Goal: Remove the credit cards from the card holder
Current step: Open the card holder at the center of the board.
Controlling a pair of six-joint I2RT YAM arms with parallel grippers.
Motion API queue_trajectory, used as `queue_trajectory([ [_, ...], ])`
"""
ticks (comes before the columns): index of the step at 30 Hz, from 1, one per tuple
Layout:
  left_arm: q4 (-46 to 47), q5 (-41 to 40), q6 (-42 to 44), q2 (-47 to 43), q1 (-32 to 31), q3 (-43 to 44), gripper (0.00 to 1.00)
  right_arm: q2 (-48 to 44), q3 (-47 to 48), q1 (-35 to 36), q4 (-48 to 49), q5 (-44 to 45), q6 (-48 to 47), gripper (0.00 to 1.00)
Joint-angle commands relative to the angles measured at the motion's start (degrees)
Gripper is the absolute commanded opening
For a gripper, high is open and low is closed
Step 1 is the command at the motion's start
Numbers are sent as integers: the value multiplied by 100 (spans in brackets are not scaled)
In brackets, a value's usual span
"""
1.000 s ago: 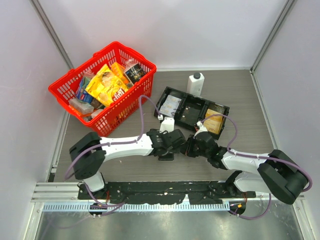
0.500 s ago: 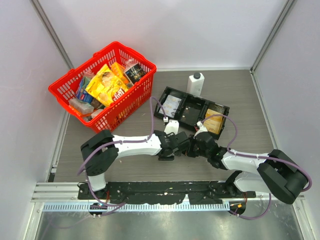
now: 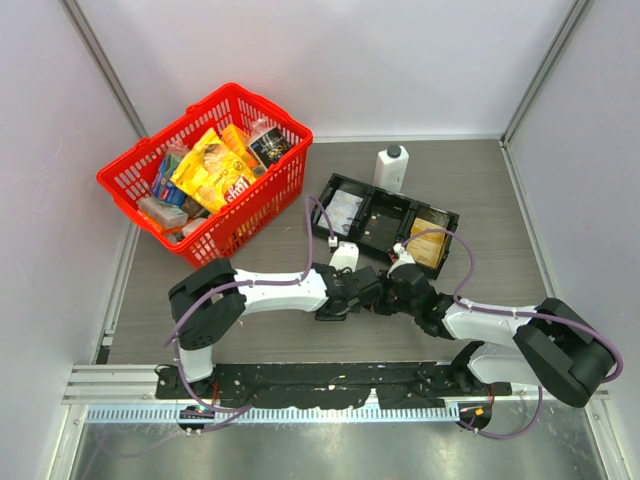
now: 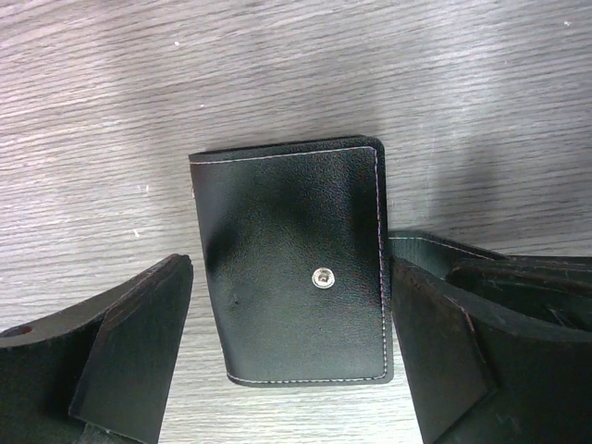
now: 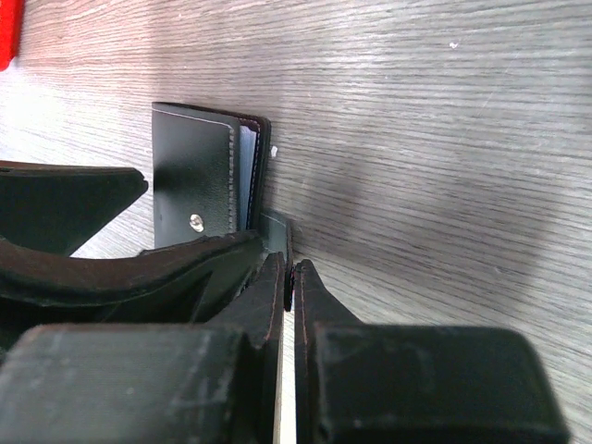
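The black card holder [image 4: 277, 213] lies flat on the wood table, its snap stud facing up. My left gripper [image 4: 291, 273] is open and straddles it, one finger [image 4: 129, 361] on each side. My right gripper [image 5: 289, 270] is shut on the holder's thin snap tab [image 4: 430, 248], right beside the left gripper's finger. Between the holder's covers [image 5: 190, 180] shows a light blue credit card edge [image 5: 245, 176]. From above, both grippers [image 3: 352, 292] [image 3: 385, 294] meet at the table's middle and hide the holder.
A long black tray [image 3: 385, 236] lies behind the grippers, with a pale card [image 3: 345, 210] in its left compartment and a golden-yellow one [image 3: 428, 243] in its right. A white bottle [image 3: 391, 167] stands behind it. A red basket [image 3: 285, 125] of packets sits at the back left.
My left arm has lowered its gripper beside the right gripper and over the holder. The right arm has not moved.
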Motion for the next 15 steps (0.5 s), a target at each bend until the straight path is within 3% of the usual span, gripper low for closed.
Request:
queue_trajectory([
  [1, -77, -489, -112, -533, -19, -78, 85, 1, 101, -14, 57, 28, -107, 1],
  [15, 2, -621, -314, -1614, 280, -939, 54, -8, 216, -49, -259, 186, -133, 1],
])
